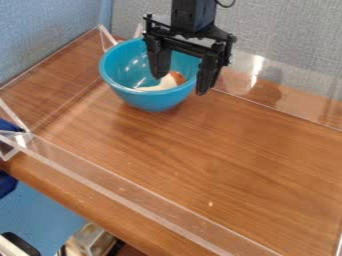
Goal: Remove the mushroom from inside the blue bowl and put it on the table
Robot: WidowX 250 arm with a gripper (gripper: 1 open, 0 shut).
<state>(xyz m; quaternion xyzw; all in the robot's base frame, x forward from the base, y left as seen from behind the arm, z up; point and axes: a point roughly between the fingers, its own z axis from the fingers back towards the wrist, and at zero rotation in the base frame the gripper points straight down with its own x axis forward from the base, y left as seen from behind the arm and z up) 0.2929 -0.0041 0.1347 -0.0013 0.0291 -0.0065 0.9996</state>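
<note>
The blue bowl (138,75) stands on the far left part of the wood-grain table (201,150). Inside it, against the right-hand wall, lies the mushroom (166,82), cream stem with an orange-brown cap showing. My black gripper (183,72) points straight down over the bowl's right side, its two fingers spread wide on either side of the mushroom. It is open and nothing is clamped between the fingers. I cannot tell whether the fingertips touch the bowl.
Low clear acrylic walls (160,190) run around the tabletop. A grey wall stands behind the table. A small blue clamp (11,130) sits at the left edge.
</note>
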